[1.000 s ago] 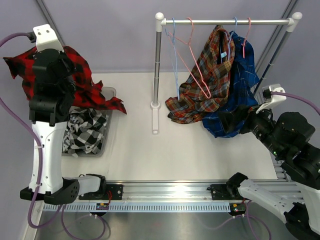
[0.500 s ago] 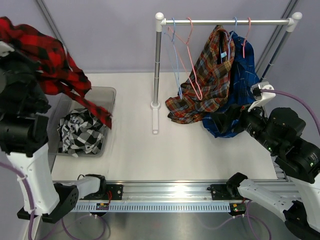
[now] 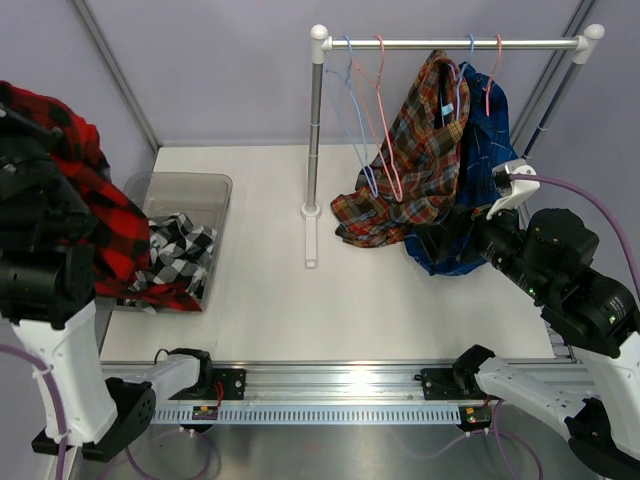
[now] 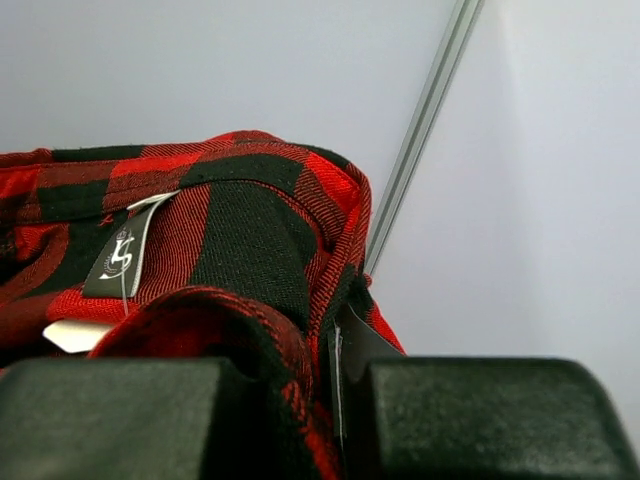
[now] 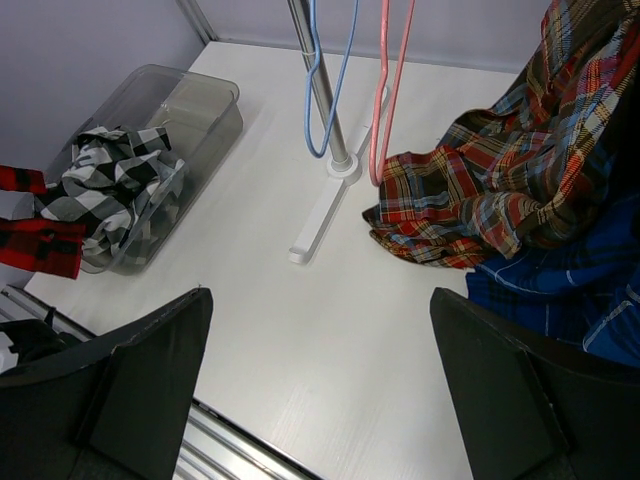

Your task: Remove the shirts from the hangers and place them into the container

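Four plaid woven shirts: the red-and-black shirt (image 3: 105,215) hangs creased at the frame's left edge, pinched in the nearly closed left gripper (image 4: 335,400); the black-and-white shirt (image 3: 175,255) lies crumpled in the one smoky, round-cornered plastic container (image 3: 190,183); the tartan shirt (image 3: 410,160) and blue shirt (image 3: 490,140) drape from the metal rail (image 3: 420,44), upper right. Four thin wire hangers (image 5: 380,100), two bare. The right gripper (image 5: 320,385) gapes wide, holding nothing

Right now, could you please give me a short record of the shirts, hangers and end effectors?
left end effector: shut on red-and-black shirt, held up by the container
right end effector: open, empty, near the hanging shirts
in container: black-and-white shirt
on rail: tartan shirt, blue shirt
bare hangers: light blue hanger, pink hanger
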You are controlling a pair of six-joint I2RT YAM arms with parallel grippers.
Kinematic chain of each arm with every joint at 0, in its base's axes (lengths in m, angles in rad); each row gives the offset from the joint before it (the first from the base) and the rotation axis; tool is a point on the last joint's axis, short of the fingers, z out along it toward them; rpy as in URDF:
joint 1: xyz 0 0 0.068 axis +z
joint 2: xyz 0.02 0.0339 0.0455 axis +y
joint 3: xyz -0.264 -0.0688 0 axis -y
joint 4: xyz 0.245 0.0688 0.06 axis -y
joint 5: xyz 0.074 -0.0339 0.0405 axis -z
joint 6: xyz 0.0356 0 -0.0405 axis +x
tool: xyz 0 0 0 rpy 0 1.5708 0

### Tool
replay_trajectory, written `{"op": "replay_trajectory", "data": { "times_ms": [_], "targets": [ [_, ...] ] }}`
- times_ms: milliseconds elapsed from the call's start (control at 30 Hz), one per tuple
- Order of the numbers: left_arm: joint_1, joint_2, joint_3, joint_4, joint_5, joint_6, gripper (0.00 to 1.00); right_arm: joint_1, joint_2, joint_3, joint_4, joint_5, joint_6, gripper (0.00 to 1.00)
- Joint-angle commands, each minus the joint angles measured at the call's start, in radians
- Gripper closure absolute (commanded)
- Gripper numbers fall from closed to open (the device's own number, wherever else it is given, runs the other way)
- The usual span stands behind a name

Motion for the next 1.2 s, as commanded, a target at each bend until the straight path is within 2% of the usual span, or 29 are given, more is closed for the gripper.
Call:
{"op": "replay_trajectory", "data": {
  "times_ms": [0,233,367,533,633,800,833,1067,1167],
  "targets": [
    [0.004,0.068,-0.010,0.055,0.014,0.019,1.00,-0.007,-0.009,0.012,0.034,-0.025,-0.022,0.01],
    [0.002,0.200,0.108,0.055,0.025,0.035,1.00,-0.005,-0.003,0.005,0.031,-0.040,-0.022,0.00],
    [0.004,0.263,0.202,0.113,0.001,0.107,1.00,-0.005,0.011,0.002,0.038,-0.063,-0.019,0.00],
    [0.010,0.274,0.188,0.156,-0.006,0.145,1.00,-0.002,0.045,0.006,0.043,-0.097,-0.024,0.00],
    [0.011,0.235,0.060,0.176,-0.019,0.142,1.00,-0.004,0.043,0.000,0.051,-0.104,-0.018,0.01],
    [0.024,0.112,-0.187,0.118,-0.026,0.009,1.00,-0.001,0.039,-0.003,0.055,-0.103,-0.013,0.01],
    [0.030,0.090,-0.279,0.100,0.006,-0.020,1.00,-0.001,0.034,-0.011,0.060,-0.104,-0.012,0.00],
    [0.044,-0.019,-0.598,-0.136,0.131,-0.319,1.00,-0.001,0.005,-0.018,0.058,-0.130,-0.002,0.01],
    [0.054,-0.019,-0.733,-0.186,0.255,-0.410,1.00,-0.001,-0.016,-0.015,0.049,-0.123,-0.002,0.01]
  ]
}}
